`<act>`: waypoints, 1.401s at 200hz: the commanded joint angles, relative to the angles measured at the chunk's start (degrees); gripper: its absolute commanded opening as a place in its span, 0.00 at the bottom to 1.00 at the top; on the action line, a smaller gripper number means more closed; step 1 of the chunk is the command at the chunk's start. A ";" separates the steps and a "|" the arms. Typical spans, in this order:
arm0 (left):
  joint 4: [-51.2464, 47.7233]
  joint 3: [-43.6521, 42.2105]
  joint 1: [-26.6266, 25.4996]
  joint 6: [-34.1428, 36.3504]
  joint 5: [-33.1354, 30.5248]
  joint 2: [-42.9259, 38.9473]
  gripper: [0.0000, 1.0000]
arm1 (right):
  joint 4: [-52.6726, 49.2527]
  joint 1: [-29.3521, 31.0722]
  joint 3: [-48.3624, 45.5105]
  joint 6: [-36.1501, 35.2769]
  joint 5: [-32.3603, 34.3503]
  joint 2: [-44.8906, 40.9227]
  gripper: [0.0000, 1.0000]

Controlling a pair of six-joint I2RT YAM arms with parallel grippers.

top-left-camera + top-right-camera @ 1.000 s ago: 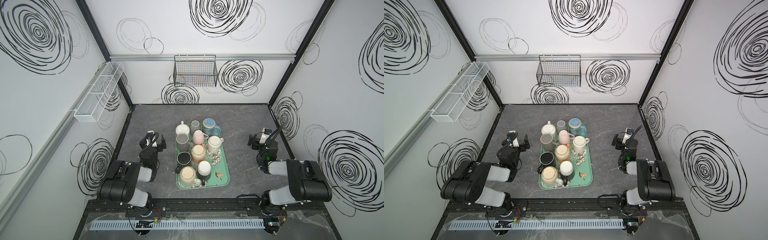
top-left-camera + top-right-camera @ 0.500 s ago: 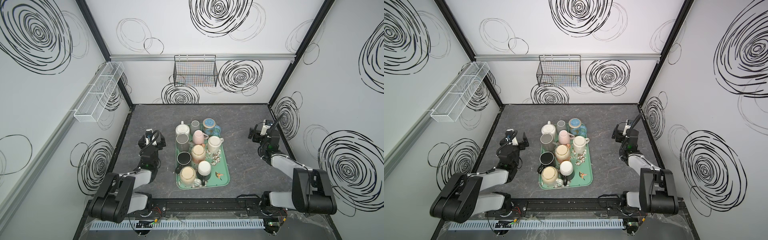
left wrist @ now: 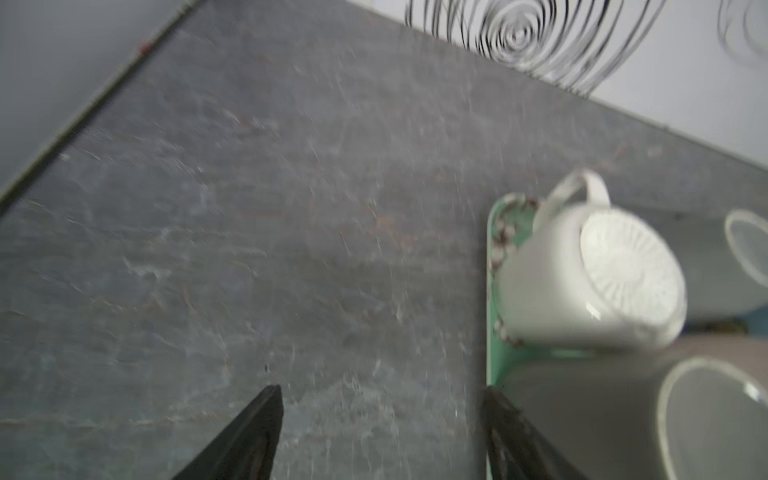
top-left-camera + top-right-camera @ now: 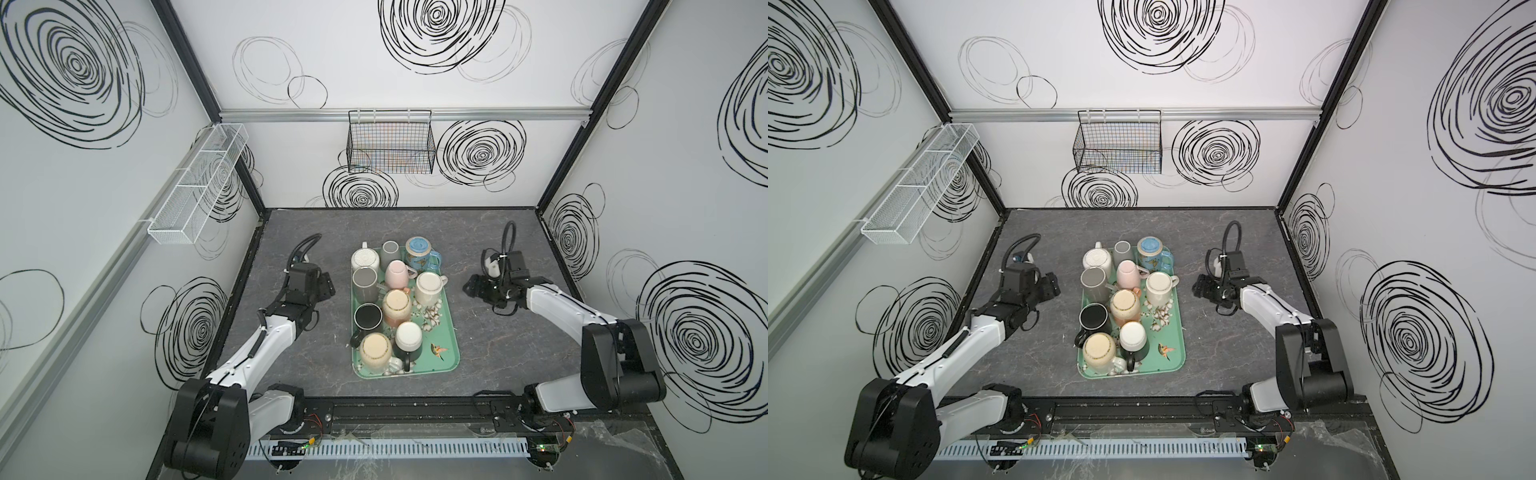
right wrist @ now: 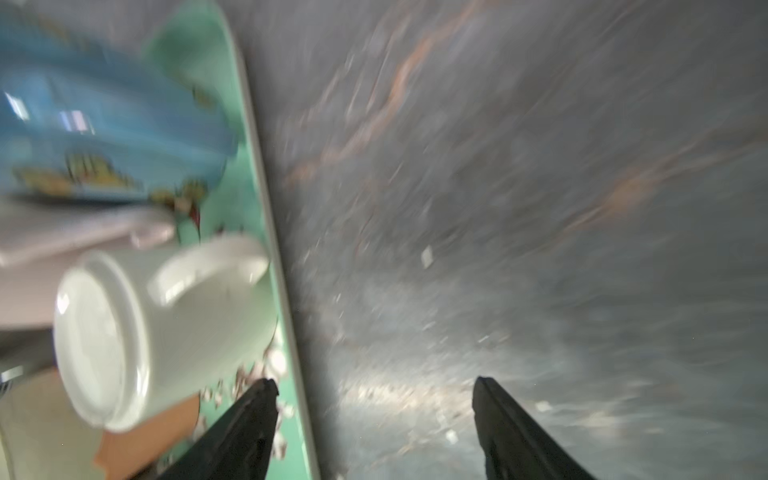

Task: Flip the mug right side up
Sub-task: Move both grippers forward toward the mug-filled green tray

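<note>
A green tray (image 4: 451, 353) (image 4: 1177, 357) in the middle of the table carries several mugs. Most stand upside down, among them a white ribbed mug (image 4: 365, 258) (image 3: 590, 278), a cream mug (image 4: 429, 287) (image 5: 158, 324) and a blue mug (image 4: 417, 250) (image 5: 104, 137). My left gripper (image 4: 326, 284) (image 4: 1052, 284) (image 3: 380, 395) hovers open over bare table just left of the tray, holding nothing. My right gripper (image 4: 471, 286) (image 4: 1198, 286) (image 5: 374, 386) hovers open at the tray's right edge beside the cream mug, also holding nothing.
A grey mug (image 4: 365, 282) (image 3: 706, 419) and a black mug (image 4: 368, 318) stand open side up on the tray. A black wire basket (image 4: 390, 145) hangs on the back wall and a white mesh shelf (image 4: 195, 187) on the left wall.
Both arms have unfolded from their low rest poses and reached inward, so each gripper now hangs close to its side of the tray. No mug has moved.
</note>
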 commanded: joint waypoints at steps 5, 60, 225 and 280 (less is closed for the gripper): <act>-1.31 -3.68 -3.44 -5.46 11.03 1.60 0.69 | -3.49 1.21 -2.56 2.49 -10.06 2.94 0.74; 5.04 -5.55 -5.43 -7.40 15.24 7.76 0.59 | -0.72 5.76 -5.42 4.31 -13.97 5.78 0.73; -3.57 18.56 3.11 -1.02 15.18 32.04 0.10 | 6.51 15.23 7.78 9.50 -13.52 20.99 0.00; -9.01 34.24 13.36 2.26 16.03 41.50 0.08 | 5.61 21.71 31.49 11.55 -13.53 38.01 0.00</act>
